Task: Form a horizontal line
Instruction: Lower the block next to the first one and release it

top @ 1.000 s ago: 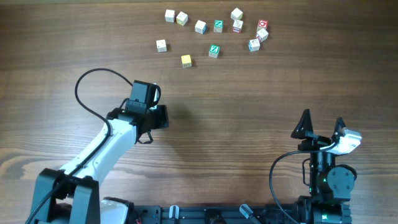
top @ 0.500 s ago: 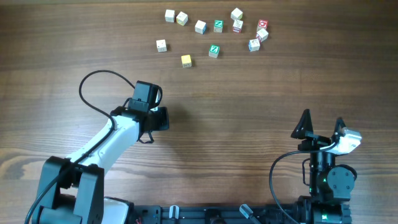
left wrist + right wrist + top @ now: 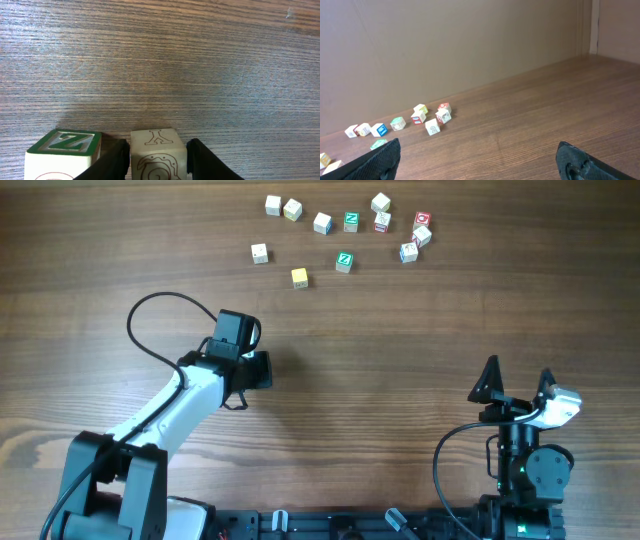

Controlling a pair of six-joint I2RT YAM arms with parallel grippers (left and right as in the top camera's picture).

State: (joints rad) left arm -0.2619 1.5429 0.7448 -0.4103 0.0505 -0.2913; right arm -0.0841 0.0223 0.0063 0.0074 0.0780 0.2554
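My left gripper (image 3: 257, 369) sits at the table's left middle. In the left wrist view its jaws (image 3: 157, 143) are opening around a pale wooden cube marked Y (image 3: 159, 156) that rests on the table. A green-topped Z cube (image 3: 64, 150) stands just left of the left jaw. Neither cube shows in the overhead view, where the gripper covers that spot. No touching row of three red and grey topped cubes shows in any view. My right gripper (image 3: 517, 385) is open and empty at the front right, jaws (image 3: 477, 160) wide apart.
Several loose cubes lie scattered at the far edge, among them a yellow-topped cube (image 3: 299, 277), a green Z cube (image 3: 344, 261), a red-topped cube (image 3: 422, 220) and a white cube (image 3: 259, 252). A cube marked 2 (image 3: 434, 127) shows in the right wrist view.
The left arm has come down slightly in the last second. The right arm and the scattered cubes have not moved.
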